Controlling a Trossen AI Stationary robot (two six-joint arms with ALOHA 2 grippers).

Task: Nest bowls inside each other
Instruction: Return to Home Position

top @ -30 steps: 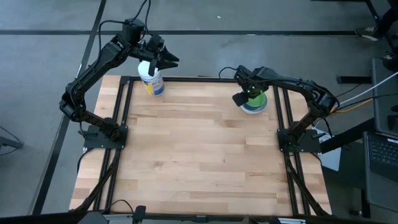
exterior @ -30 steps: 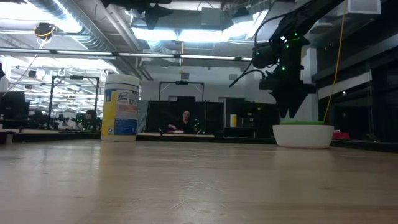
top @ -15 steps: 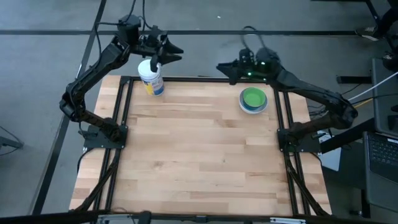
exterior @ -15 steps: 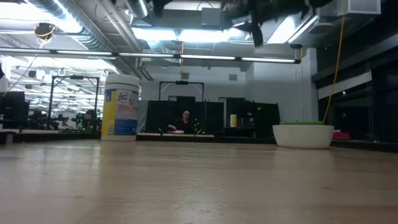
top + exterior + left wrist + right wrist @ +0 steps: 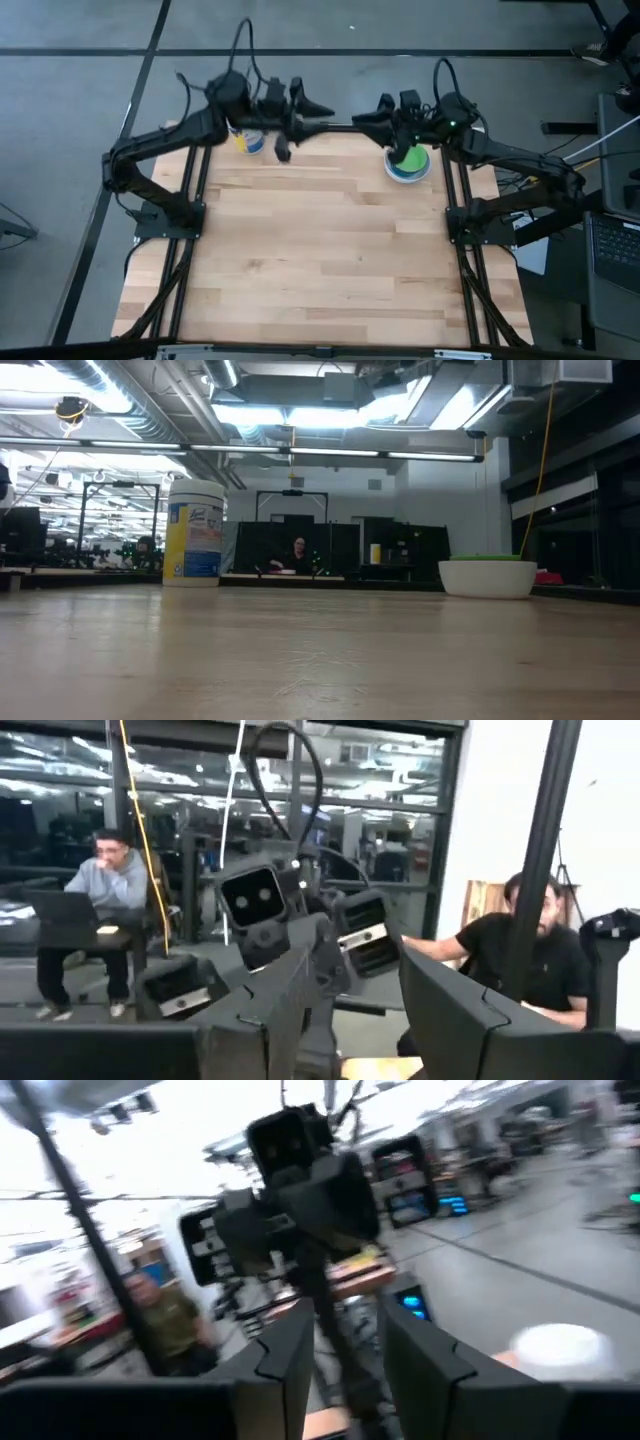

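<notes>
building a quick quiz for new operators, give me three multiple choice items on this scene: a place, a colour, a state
1. Where on the table does the bowl stack stand?
A. middle
B. far edge, right arm's side
C. near edge, left arm's side
2. What colour is the top bowl?
A. red
B. white
C. green
3. What is the right gripper holding?
A. nothing, it is open
B. a bowl
C. a lid
Answers: B, the high view shows the stack by the far edge near the right arm; C, green shows on top from above; A, its wrist view shows an empty gap between its fingers.
</notes>
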